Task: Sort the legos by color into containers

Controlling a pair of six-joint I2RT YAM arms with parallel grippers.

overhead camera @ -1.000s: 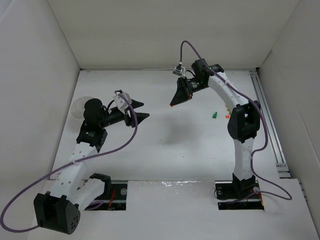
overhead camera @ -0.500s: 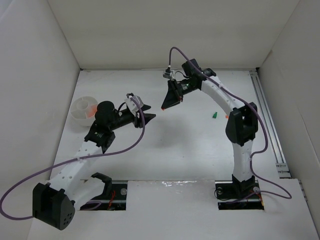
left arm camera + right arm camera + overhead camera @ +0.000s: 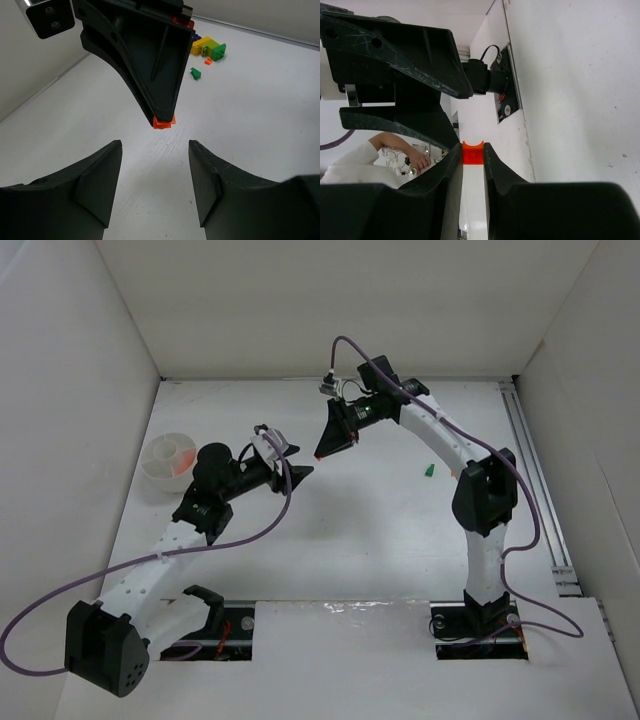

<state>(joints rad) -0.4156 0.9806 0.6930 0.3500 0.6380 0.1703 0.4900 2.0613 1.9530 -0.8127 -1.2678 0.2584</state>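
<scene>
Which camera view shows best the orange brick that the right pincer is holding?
The left wrist view: the orange brick is close and well lit at the tips of the right pincer. The right wrist view shows only one face, squeezed between the jaws. The top view shows a tiny orange dot.

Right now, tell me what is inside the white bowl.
Orange legos lie inside the white bowl, on its right side. How many is too small to tell, and anything beneath them is covered.

Robotics laboratory test cell. A white worktop [image 3: 370, 530] is enclosed by plain white panels [image 3: 330, 300]. The left arm [image 3: 150, 575] and right arm [image 3: 483, 550] are bolted at its near edge, with purple cables [image 3: 267, 529] trailing.
</scene>
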